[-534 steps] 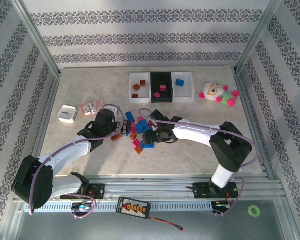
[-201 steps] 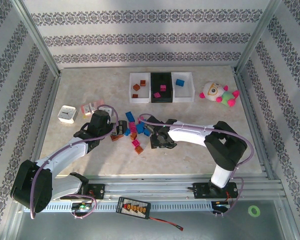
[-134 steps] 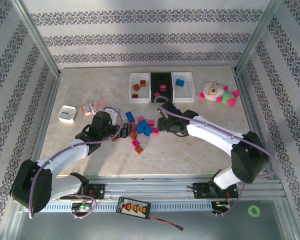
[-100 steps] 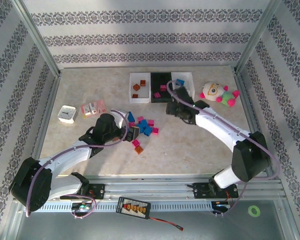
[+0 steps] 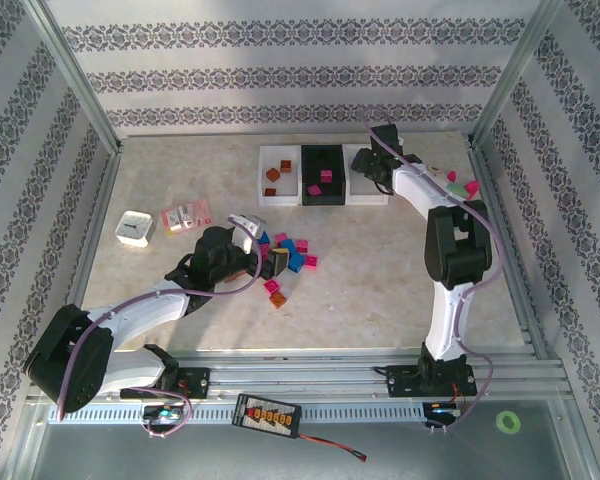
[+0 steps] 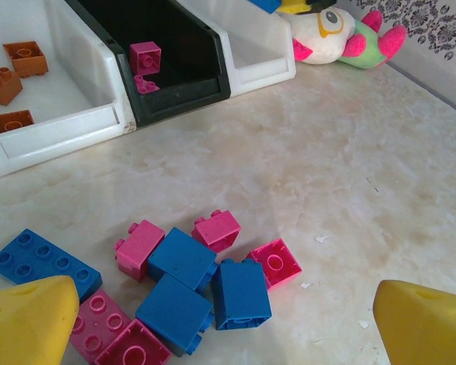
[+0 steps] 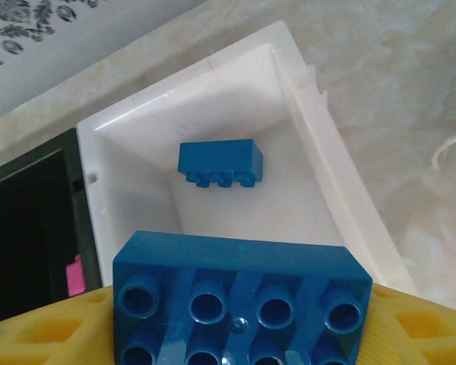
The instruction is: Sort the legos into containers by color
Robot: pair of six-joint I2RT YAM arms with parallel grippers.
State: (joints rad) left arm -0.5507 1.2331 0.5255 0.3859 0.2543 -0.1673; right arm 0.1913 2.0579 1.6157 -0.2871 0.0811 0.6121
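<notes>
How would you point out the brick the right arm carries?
Find the row of three bins at the far side of the table. Over the rightmost white bin, the right end effector grips a blue eight-stud brick; another blue brick lies inside the bin.

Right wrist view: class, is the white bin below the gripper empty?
No, a loose blue brick lies inside the white bin, beyond the held blue brick in the right gripper.

A small white box sits just beside a pink-and-white packet; a plush toy lies well apart, near the right wall.
</notes>
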